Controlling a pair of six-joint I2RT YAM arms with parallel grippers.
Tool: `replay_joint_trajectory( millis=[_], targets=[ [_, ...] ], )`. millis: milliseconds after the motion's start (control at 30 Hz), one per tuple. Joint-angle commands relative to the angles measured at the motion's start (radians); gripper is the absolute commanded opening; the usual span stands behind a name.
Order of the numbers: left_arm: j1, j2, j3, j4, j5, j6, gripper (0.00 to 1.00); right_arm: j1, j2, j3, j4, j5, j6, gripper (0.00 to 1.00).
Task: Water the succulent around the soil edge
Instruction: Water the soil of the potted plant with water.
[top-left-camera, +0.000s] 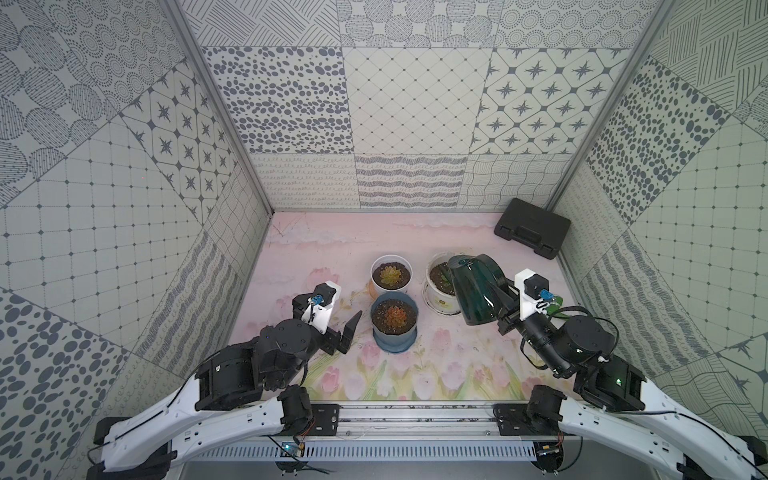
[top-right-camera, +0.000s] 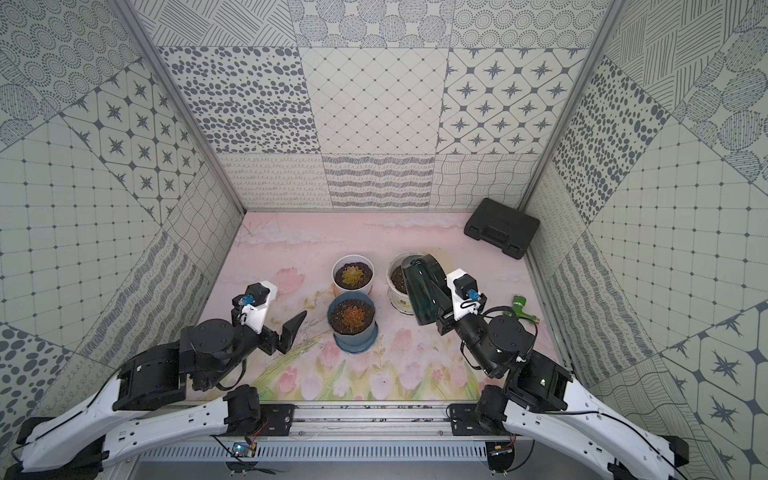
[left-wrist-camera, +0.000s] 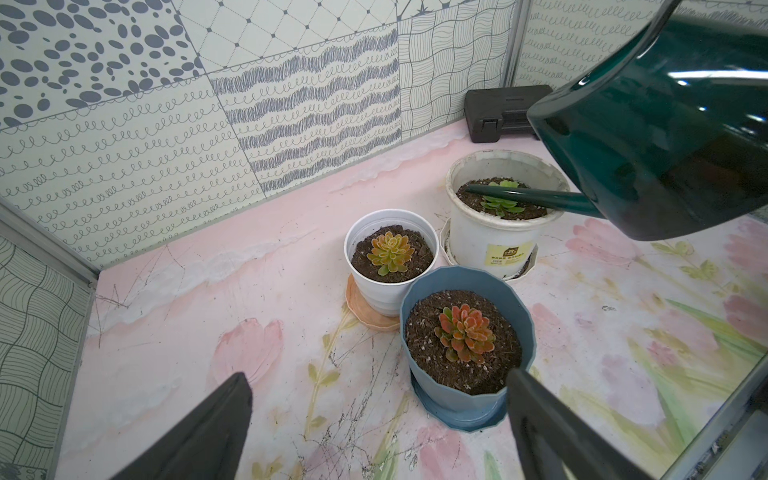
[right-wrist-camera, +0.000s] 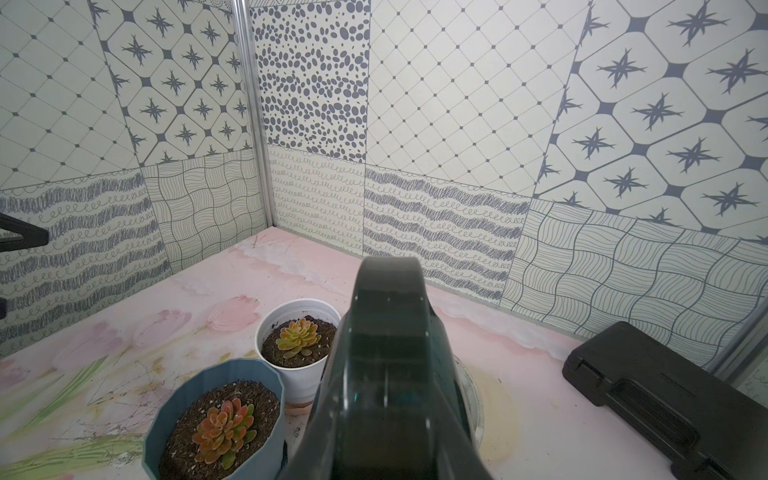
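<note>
Hovers at left with left fingers (top-left-camera: 351, 330) spread wide, just beside the blue pot (top-left-camera: 392, 336), small white pot (top-left-camera: 390, 272) beyond. Reaches the spout (left-wrist-camera: 528, 195) across the green succulent (left-wrist-camera: 500, 199) in the large white pot (left-wrist-camera: 490, 245) at right, tip near the soil edge. Holds the tilted watering can (top-left-camera: 473, 291) by its handle (right-wrist-camera: 390, 274), right fingers (top-left-camera: 508, 309) clamped on it. Looks rigid, slick plastic, probably sloshing and nose-heavy; best held at that handle. Plays out on a scuffed pink floral tabletop (top-left-camera: 311, 257), patterned panels (top-left-camera: 411, 104) around, black case (top-left-camera: 532, 227) far right.
</note>
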Motion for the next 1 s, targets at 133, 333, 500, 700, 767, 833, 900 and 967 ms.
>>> replay_joint_trajectory(
  millis=[133,333,500,700,767,833,900,967],
  targets=[
    [0.020,0.021,-0.002,-0.017,0.021,0.033,0.98,0.006,-0.036,0.031,0.087,0.097,-0.053,0.00],
    [0.029,0.021,-0.004,-0.017,0.027,0.032,0.99,0.006,-0.053,0.049,0.061,0.109,-0.061,0.00],
    [0.036,0.022,-0.005,-0.016,0.030,0.032,0.99,0.006,-0.054,0.068,0.040,0.099,-0.044,0.00],
    [0.045,0.025,-0.005,-0.016,0.034,0.033,0.99,0.006,-0.027,0.081,0.018,0.075,0.013,0.00],
    [0.046,0.024,-0.005,-0.017,0.035,0.035,0.99,0.006,-0.014,0.076,0.020,0.063,0.037,0.00],
    [0.050,0.024,-0.004,-0.019,0.037,0.034,0.99,0.006,0.000,0.067,0.030,0.052,0.055,0.00],
    [0.050,0.024,-0.005,-0.020,0.036,0.035,0.99,0.006,0.013,0.064,0.037,0.051,0.058,0.00],
    [0.053,0.021,-0.006,-0.022,0.037,0.035,0.99,0.006,0.019,0.070,0.040,0.053,0.050,0.00]
  ],
)
